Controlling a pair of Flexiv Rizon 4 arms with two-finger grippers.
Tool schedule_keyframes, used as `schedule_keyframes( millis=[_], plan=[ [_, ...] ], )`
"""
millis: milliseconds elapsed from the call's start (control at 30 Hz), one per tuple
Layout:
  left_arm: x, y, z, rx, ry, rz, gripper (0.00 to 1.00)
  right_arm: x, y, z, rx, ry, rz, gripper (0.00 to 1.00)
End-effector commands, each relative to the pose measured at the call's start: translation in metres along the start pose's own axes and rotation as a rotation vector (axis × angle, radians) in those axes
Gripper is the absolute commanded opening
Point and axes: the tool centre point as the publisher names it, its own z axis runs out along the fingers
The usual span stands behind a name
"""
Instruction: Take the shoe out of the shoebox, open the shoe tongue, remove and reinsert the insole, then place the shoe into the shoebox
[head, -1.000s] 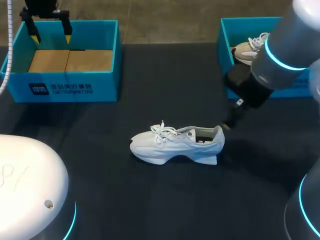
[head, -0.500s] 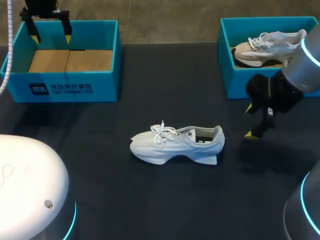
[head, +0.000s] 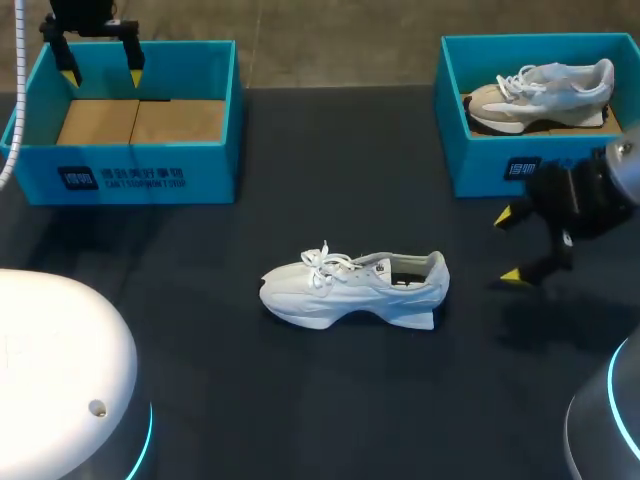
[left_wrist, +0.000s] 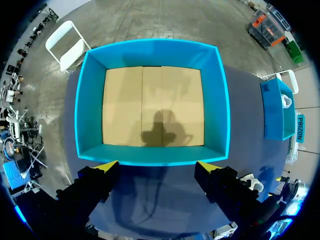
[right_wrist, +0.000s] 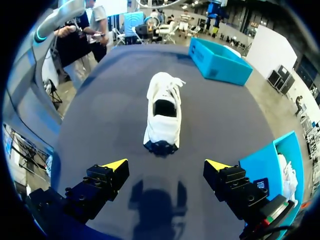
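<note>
The white shoe (right_wrist: 162, 112) stands on the table (head: 300, 400) ahead of the right gripper (right_wrist: 167, 166), heel toward its jaws, which are spread and empty. The left gripper (left_wrist: 157, 167), jaws apart and empty, has the left shoebox (left_wrist: 150, 50) directly ahead; the box shows only a cardboard floor. The right shoebox (head: 470, 165), beside the right gripper, contains a second shoe (head: 540, 92).

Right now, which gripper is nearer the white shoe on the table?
Right. The right gripper sits open just past the heel of the white shoe, with the shoe ahead of its fingers. The left gripper hangs open over the empty shoebox at the far left, well away.
</note>
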Motion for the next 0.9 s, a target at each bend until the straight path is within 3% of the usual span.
schedule_keyframes(
  millis=[33, 233, 533, 900],
  plan=[
    [0.0, 0.0, 0.0, 0.0, 0.0, 0.0, 1.0, 0.003, -0.003, 0.0, -0.024, -0.007, -0.003, 1.0],
    [0.0, 0.0, 0.0, 0.0, 0.0, 0.0, 1.0, 0.003, -0.003, 0.0, -0.024, -0.007, -0.003, 1.0],
    [0.0, 0.0, 0.0, 0.0, 0.0, 0.0, 1.0, 0.001, -0.014, 0.039, -0.037, -0.027, 0.005, 1.0],
    [0.0, 0.0, 0.0, 0.0, 0.0, 0.0, 1.0, 0.0, -0.002, 0.083, -0.102, -0.029, 0.079, 1.0]
  ],
)
